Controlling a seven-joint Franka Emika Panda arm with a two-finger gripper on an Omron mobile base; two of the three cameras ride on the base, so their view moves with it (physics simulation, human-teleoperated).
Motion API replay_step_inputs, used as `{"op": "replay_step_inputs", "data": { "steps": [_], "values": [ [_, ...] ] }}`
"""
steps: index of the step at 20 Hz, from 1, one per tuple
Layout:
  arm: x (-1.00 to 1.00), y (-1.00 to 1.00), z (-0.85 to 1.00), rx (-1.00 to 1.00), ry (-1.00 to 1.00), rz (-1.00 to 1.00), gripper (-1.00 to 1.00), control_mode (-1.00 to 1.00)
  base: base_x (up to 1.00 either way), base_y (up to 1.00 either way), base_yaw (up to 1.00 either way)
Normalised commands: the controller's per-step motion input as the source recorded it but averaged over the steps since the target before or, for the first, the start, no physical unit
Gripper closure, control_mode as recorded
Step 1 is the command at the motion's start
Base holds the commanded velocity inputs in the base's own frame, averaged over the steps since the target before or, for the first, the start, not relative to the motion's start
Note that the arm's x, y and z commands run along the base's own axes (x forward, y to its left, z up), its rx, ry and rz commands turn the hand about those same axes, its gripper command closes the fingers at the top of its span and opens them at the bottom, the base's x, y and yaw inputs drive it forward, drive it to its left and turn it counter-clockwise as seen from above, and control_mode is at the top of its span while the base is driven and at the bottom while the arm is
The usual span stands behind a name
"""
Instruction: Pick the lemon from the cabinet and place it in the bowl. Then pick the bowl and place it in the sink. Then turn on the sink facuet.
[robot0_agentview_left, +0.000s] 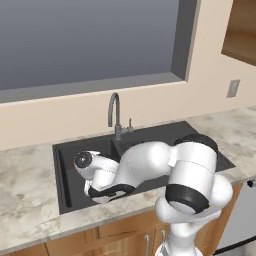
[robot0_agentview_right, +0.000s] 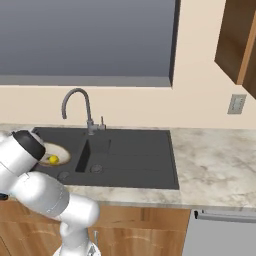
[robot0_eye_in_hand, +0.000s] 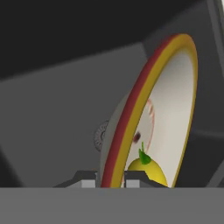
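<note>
The bowl (robot0_eye_in_hand: 170, 109) stands edge-on in the hand view, its red and yellow rim running down between my two fingertips. My gripper (robot0_eye_in_hand: 110, 179) is shut on that rim. The lemon (robot0_eye_in_hand: 146, 170) lies inside the bowl, close to the fingers. From the right base view the bowl (robot0_agentview_right: 52, 151) sits low in the left basin of the dark sink (robot0_agentview_right: 135, 155), with the lemon (robot0_agentview_right: 53, 159) in it. In the left base view my arm bends down into the sink (robot0_agentview_left: 150, 137) and hides the bowl. The faucet (robot0_agentview_left: 115, 112) rises behind the basins, spout arched to the left.
A round drain (robot0_eye_in_hand: 100, 135) shows on the basin floor behind the bowl. The faucet (robot0_agentview_right: 77, 107) and its small lever stand just behind the divider. Marble counter (robot0_agentview_right: 215, 165) surrounds the sink. The wood cabinet (robot0_agentview_right: 237, 40) hangs at upper right, above a wall outlet (robot0_agentview_right: 236, 104).
</note>
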Motion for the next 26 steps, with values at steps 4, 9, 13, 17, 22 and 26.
{"op": "replay_step_inputs", "data": {
  "steps": [4,9,13,17,22,26],
  "values": [
    [0.11,0.17,-0.01,0.0,0.09,-0.18,1.0,-1.0,0.0,0.0,0.0],
    [0.12,0.1,-0.11,0.0,0.08,-0.17,1.0,-1.0,0.0,0.0,0.0],
    [0.18,0.12,-0.19,0.0,0.07,-0.17,1.0,-1.0,0.0,0.0,0.0],
    [0.21,0.06,-0.31,0.0,0.05,-0.17,1.0,-1.0,0.0,0.0,0.0],
    [0.27,0.02,-0.32,0.0,0.04,-0.15,1.0,-1.0,0.0,0.0,0.0],
    [0.32,0.0,-0.26,0.0,0.02,-0.14,1.0,-1.0,0.0,0.0,0.0]
  ]
}}
